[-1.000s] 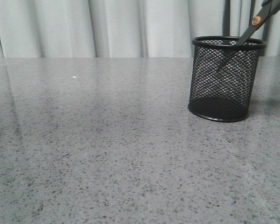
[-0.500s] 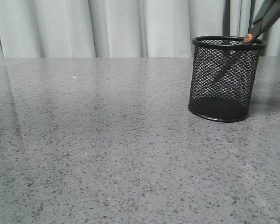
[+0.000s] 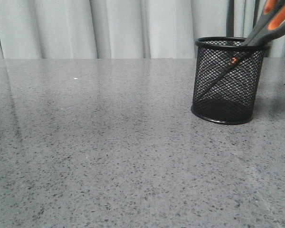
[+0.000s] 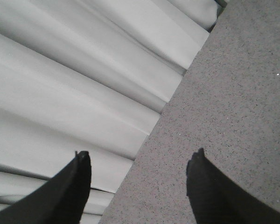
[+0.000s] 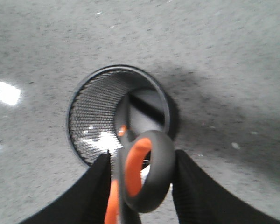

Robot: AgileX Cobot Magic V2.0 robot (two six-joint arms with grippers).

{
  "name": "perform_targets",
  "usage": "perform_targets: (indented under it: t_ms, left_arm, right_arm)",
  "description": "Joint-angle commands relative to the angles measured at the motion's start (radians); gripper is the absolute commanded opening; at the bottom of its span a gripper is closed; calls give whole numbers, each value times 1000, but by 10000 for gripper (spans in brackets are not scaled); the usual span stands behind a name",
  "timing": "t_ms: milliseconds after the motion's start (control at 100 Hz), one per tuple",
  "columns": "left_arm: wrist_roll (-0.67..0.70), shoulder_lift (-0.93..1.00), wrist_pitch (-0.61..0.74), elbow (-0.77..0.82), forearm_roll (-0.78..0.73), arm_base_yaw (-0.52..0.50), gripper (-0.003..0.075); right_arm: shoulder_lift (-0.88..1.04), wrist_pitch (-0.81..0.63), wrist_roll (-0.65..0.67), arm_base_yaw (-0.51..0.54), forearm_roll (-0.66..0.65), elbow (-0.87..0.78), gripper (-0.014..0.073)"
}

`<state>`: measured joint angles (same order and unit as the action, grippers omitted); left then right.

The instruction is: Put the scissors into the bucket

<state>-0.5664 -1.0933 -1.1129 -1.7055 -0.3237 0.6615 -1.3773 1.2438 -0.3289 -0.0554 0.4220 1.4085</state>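
Note:
The scissors (image 3: 271,24) lean in the black wire-mesh bucket (image 3: 213,102) at the table's right. Their blades slant down through the mesh toward the bucket's lower left, and the grey and orange handles stick out over the right rim. In the right wrist view, the handle loop (image 5: 159,164) sits between my right gripper's (image 5: 142,153) two dark fingers, right above the bucket's mouth (image 5: 86,116). The fingers stand close on both sides of the handles. My left gripper (image 4: 141,154) is open and empty, over the table edge by the curtain. Neither gripper shows in the front view.
The grey speckled table (image 3: 109,142) stretches left and in front of the bucket. A pale curtain (image 3: 109,28) hangs behind the table's far edge.
The scissors have gone down and further into the bucket. The orange pivot, above the rim before, is now inside the mesh, and the handles have come into the front view.

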Motion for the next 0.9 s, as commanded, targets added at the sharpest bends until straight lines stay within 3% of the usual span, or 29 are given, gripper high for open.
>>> perform_targets:
  t_ms: [0,210,460,580,770,890]
  left_arm:
    - [15,11,64,-27,-15,-1,417]
    - [15,11,49,-27,-15,-1,417]
    - [34,11,42,-27,-13,-1,407]
    - [155,5,50,-25,-13,-1,298]
    - [269,-11,47,-25,-13,-1,-21]
    - [320,-18,51,-19,-13,-1,-21]
  right_arm:
    - [29,-12,37,2,-70,77,260]
    - [51,-12,84,2,-146,191,260]
    - [180,-178,116,2,-121,193,254]
    - [246,-241,116,2,-88,178,164]
    - [374,-397,116,2,-67,35,-74]
    - [479,-527,116,2,-65,-123,-71]
